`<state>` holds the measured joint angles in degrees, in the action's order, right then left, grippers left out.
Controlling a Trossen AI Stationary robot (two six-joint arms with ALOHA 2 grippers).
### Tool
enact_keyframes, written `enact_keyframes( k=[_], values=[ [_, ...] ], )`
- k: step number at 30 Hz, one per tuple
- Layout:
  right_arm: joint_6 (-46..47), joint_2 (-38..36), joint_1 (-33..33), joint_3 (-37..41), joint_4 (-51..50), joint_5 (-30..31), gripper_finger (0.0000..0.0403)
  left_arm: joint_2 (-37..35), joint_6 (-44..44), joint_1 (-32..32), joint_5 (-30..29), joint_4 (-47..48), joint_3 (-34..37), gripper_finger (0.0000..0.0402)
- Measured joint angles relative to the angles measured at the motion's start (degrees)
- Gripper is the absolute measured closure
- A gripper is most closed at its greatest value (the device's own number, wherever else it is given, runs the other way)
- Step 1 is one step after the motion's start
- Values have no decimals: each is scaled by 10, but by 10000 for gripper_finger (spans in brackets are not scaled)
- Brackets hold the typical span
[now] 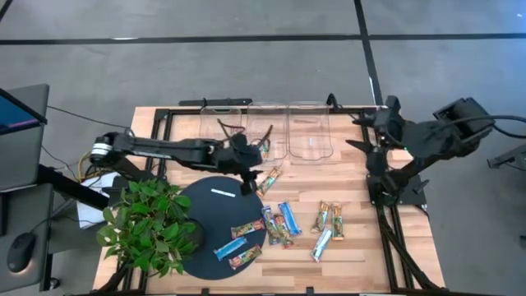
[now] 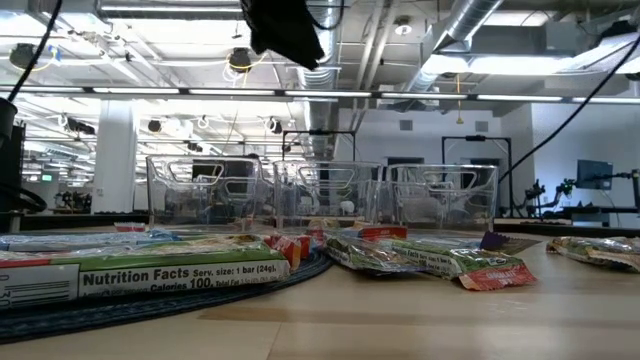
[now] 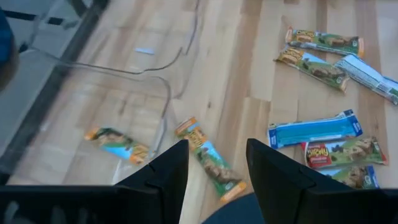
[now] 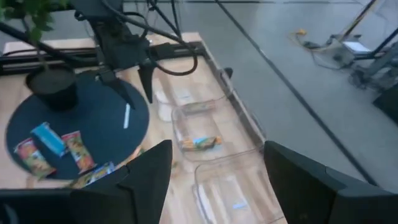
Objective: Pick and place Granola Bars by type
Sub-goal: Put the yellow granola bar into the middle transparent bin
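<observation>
From above we see three clear bins in a row at the far edge of the wooden table; the middle one holds one granola bar and the other two look empty of bars, so we judge the sorting barely begun; the left gripper hangs over a green-and-orange bar lying just in front of the bins, its fingers parted with nothing between them; roughly ten more bars lie loose, some on the dark round mat, a blue one among them, and some on the bare wood to its right; the right gripper moves at the table's right edge, raised.

At table height we see bars spread in front of the bin row, none lifted.

Through the left wrist camera we see the dark fingers spread, straddling the green-and-orange bar flat on the wood; another bar lies behind a clear bin wall, and a blue bar lies with others farther off.

Through the right wrist camera we see its own fingers wide apart and empty; one bar sits in a bin, and three more lie on the mat; nearly all remains to be placed, we judge.
</observation>
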<state>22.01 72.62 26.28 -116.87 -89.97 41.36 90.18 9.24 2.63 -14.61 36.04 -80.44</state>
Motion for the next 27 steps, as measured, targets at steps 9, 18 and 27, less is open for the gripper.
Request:
enact_keyframes(
  k=[9, 18, 27],
  values=[
    [106, -120, 55, 231, 0, 45, 154, 61, 36, 3, 1, -38, 0, 245],
    [279, -224, 146, 436, 34, 84, 154, 113, 96, 4, -23, -43, 0, 245],
    [406, -254, 220, 539, 35, 126, 154, 160, 95, 25, -28, -62, -1, 245]
  ],
)
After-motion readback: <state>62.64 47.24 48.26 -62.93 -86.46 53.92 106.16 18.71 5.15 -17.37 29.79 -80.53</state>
